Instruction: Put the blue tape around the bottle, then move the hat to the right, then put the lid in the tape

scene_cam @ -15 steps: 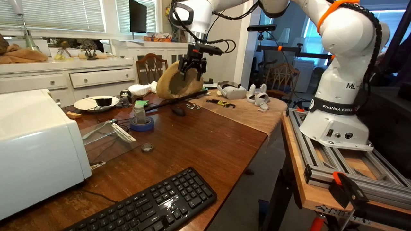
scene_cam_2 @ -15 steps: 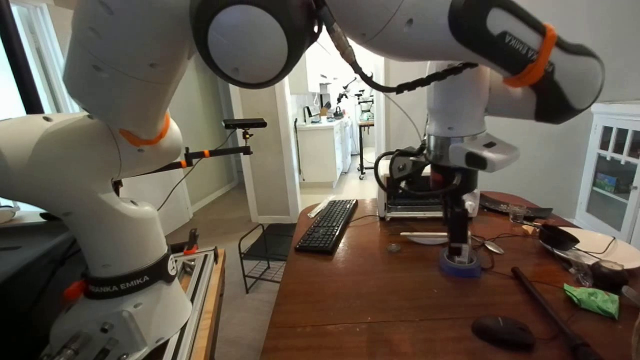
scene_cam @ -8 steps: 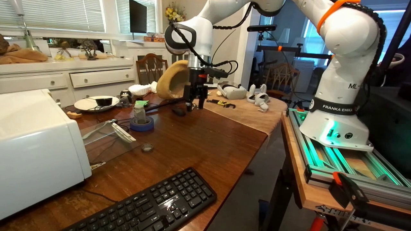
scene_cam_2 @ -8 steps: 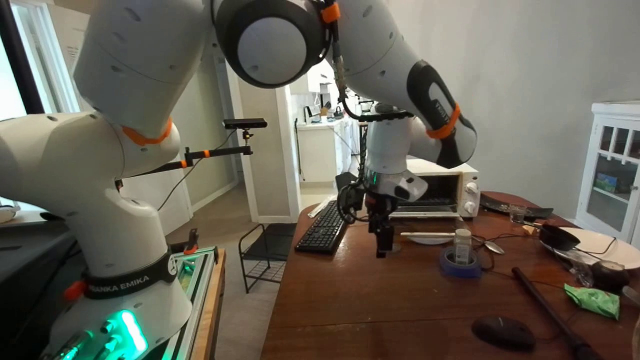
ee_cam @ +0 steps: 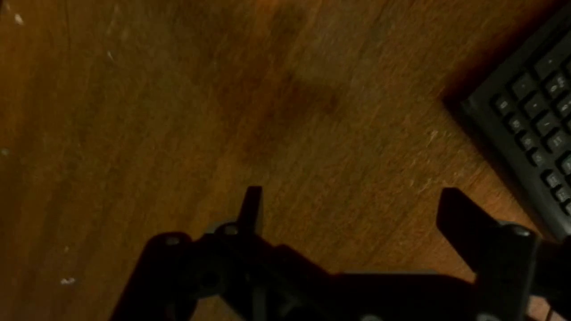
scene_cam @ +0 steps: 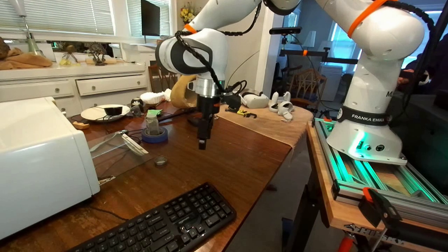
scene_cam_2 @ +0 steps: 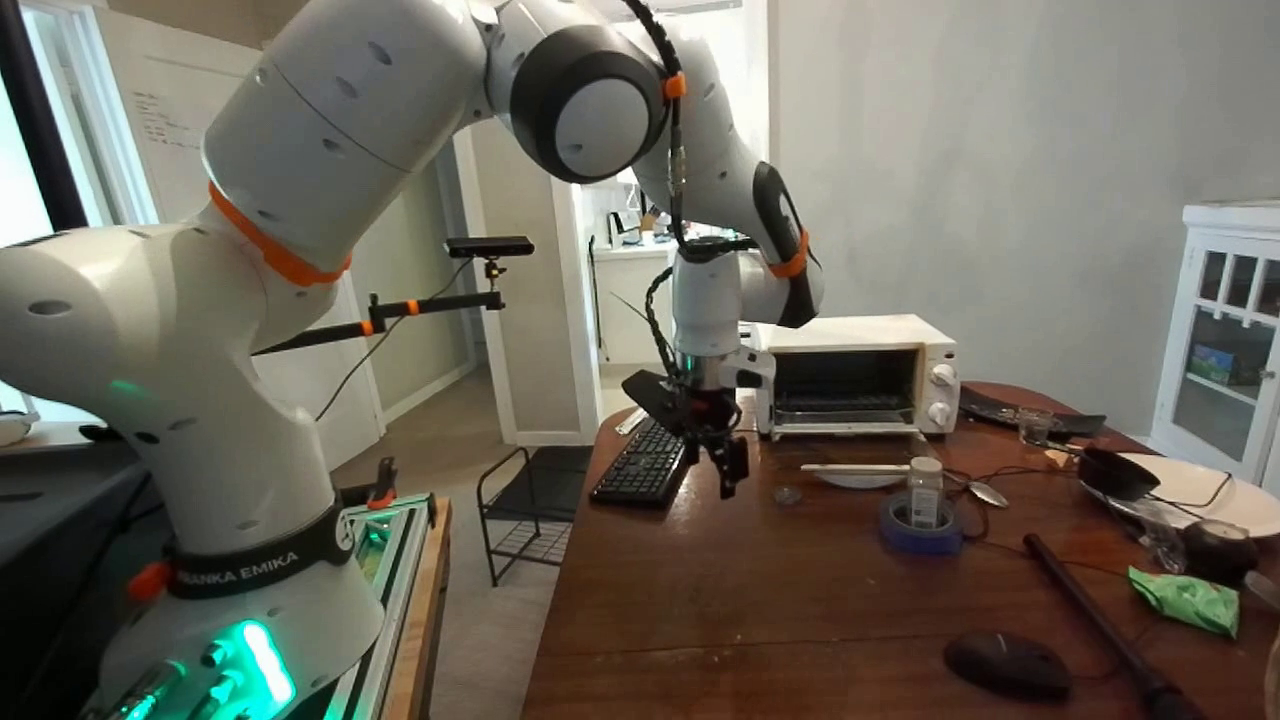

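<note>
Gaping wide, hand (ee_cam: 351, 189) above table (ee_cam: 156, 133)

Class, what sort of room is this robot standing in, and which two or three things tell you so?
Most likely a dining room in a home: a wooden table, white drawers and window blinds all suggest it.

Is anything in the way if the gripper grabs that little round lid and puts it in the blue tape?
Nothing visible stands between the gripper and what looks like the lid, or between it and the blue tape. But the bottle stands upright inside the blue tape, so the lid might not fit flat.
</note>
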You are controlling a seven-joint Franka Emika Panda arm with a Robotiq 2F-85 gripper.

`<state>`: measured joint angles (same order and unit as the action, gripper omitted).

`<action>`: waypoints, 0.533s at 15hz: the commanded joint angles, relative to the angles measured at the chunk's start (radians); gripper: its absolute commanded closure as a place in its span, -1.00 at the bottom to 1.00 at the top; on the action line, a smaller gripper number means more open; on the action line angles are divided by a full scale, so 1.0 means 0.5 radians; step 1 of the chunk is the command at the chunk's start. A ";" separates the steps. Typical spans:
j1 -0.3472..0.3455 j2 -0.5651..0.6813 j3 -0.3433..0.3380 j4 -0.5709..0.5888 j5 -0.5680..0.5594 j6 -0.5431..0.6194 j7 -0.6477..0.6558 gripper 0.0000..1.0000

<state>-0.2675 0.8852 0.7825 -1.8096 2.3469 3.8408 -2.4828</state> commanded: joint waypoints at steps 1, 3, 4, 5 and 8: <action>0.342 0.041 -0.207 0.212 -0.277 0.016 0.022 -1.00; 0.516 0.051 -0.354 0.296 -0.469 -0.050 0.062 -1.00; 0.588 0.005 -0.434 0.285 -0.562 -0.114 0.130 -1.00; 0.462 0.003 -0.304 0.230 -0.425 -0.039 0.067 -1.00; 0.570 0.003 -0.403 0.281 -0.521 -0.075 0.104 -1.00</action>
<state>0.0173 0.8865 0.5807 -1.6690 2.0866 3.8032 -2.4311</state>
